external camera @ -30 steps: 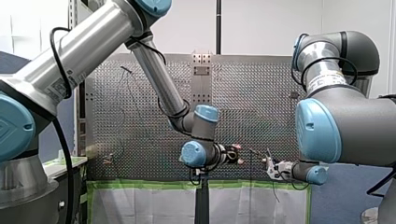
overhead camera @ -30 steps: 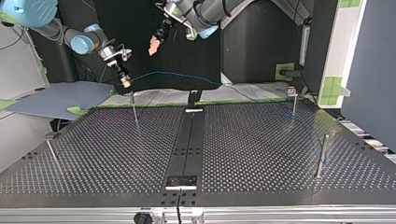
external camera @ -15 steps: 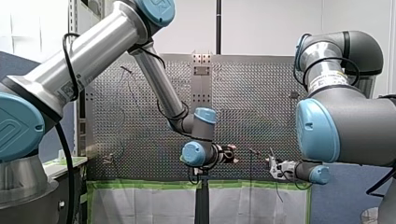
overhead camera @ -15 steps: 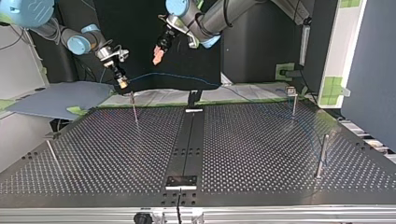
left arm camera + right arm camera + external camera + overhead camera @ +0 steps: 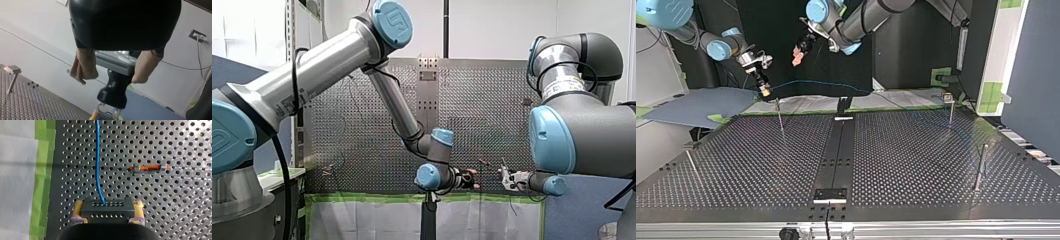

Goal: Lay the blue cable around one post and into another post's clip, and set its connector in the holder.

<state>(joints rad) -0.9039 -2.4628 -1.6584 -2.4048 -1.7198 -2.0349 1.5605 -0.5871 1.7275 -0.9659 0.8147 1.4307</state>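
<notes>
Currently my right gripper [image 5: 108, 204] is clamping its yellow-padded fingers [image 5: 78, 210] on the dark connector [image 5: 106, 210] above the perforated tabletop [image 5: 162, 202], near a post [image 5: 150, 167]. The blue cable [image 5: 97, 165] is trailing from the connector along the tabletop's far edge in the top view, seemingly toward a second post [image 5: 951, 107]. My left gripper [image 5: 110, 79] is hanging aloft, beige fingers [image 5: 83, 66] spread wide, holding nothing.

Green tape [image 5: 42, 167] runs along the perforated table [image 5: 180, 220]'s edge, with white sheeting [image 5: 15, 175] just beside the tape

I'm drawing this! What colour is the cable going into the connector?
Blue; the cable shows best in the right wrist view.
</notes>
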